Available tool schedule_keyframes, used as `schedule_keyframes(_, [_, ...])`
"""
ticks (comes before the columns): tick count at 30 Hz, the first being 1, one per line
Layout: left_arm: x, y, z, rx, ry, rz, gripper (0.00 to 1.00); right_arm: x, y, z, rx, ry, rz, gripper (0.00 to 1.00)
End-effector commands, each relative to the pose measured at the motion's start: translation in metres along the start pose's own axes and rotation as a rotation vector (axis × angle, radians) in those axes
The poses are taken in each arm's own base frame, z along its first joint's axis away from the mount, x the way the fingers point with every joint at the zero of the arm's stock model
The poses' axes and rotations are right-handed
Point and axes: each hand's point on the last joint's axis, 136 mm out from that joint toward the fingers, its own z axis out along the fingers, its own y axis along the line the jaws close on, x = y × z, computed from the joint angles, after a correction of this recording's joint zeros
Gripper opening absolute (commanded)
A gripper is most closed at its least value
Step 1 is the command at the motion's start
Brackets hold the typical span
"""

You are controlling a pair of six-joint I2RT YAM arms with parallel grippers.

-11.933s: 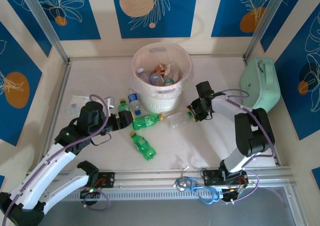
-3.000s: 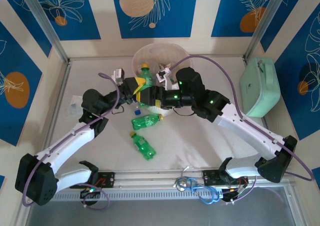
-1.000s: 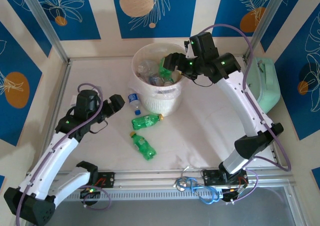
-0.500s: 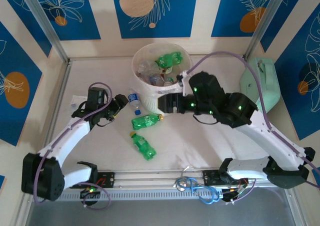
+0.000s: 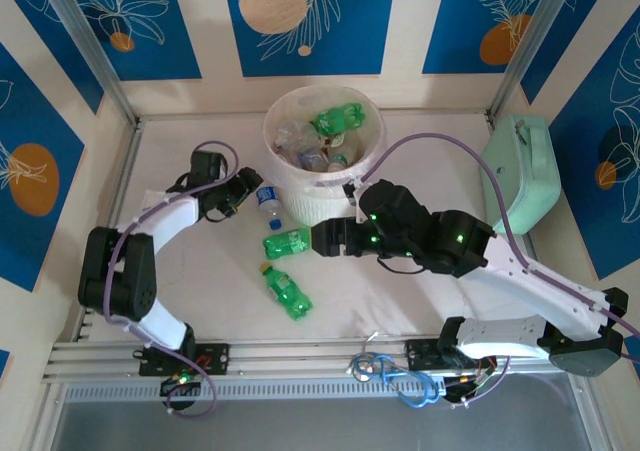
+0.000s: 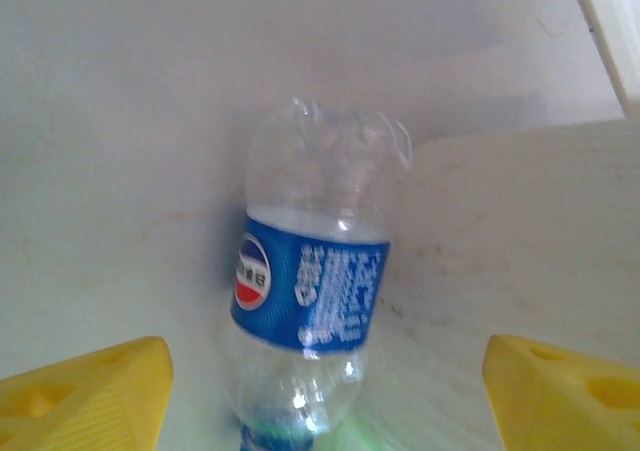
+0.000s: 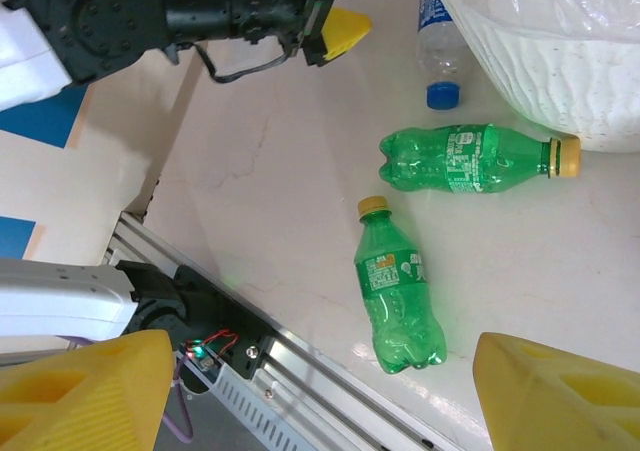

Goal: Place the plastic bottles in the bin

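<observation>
The bin (image 5: 365,176) stands at the back middle, with several plastic bottles inside and a green one (image 5: 338,121) on top. A clear bottle with a blue label (image 5: 267,200) (image 6: 310,291) lies left of the bin. My left gripper (image 5: 243,187) (image 6: 325,401) is open just short of it, its yellow fingertips (image 6: 85,401) standing wide on either side. Two green bottles (image 5: 288,241) (image 5: 287,291) lie on the table in front of the bin. My right gripper (image 5: 318,239) (image 7: 325,396) hangs open and empty above them (image 7: 465,158) (image 7: 400,296).
A mint-green case (image 5: 517,171) leans at the right wall. Blue patterned walls and metal posts close in the table. The rail with wiring (image 7: 250,356) runs along the near edge. Bare table lies right of the bin.
My right arm has swung from over the bin to above the table in front of it. My left gripper has moved farther back, up to the clear bottle.
</observation>
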Motion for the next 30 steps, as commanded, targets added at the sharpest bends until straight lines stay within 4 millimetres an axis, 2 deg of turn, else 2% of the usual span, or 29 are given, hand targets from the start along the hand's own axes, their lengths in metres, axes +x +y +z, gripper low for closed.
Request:
schedule_keyframes(1, [-0.013, -0.014, 0.011, 0.031, 0.020, 0.056, 0.81, -0.004, 0.002, -0.003, -0.016, -0.039, 0.024, 0.79])
schedule_keyframes(4, [-0.018, -0.015, 0.021, 0.005, 0.037, 0.067, 0.82, -0.001, 0.002, 0.000, -0.019, -0.031, 0.029, 0.79])
schedule_keyframes(9, [-0.026, -0.004, 0.034, -0.078, 0.052, 0.087, 0.82, 0.007, 0.000, 0.003, -0.013, -0.024, 0.035, 0.78])
schedule_keyframes(17, [-0.015, 0.008, 0.051, -0.138, 0.101, 0.099, 0.81, 0.015, -0.005, 0.005, -0.002, -0.020, 0.050, 0.78])
schedule_keyframes(26, [-0.006, 0.011, 0.066, -0.177, 0.134, 0.130, 0.82, 0.023, -0.007, 0.010, 0.005, -0.007, 0.055, 0.78])
schedule_keyframes(30, [-0.004, 0.022, 0.073, -0.248, 0.153, 0.135, 0.79, 0.027, -0.010, 0.010, 0.012, -0.005, 0.064, 0.78])
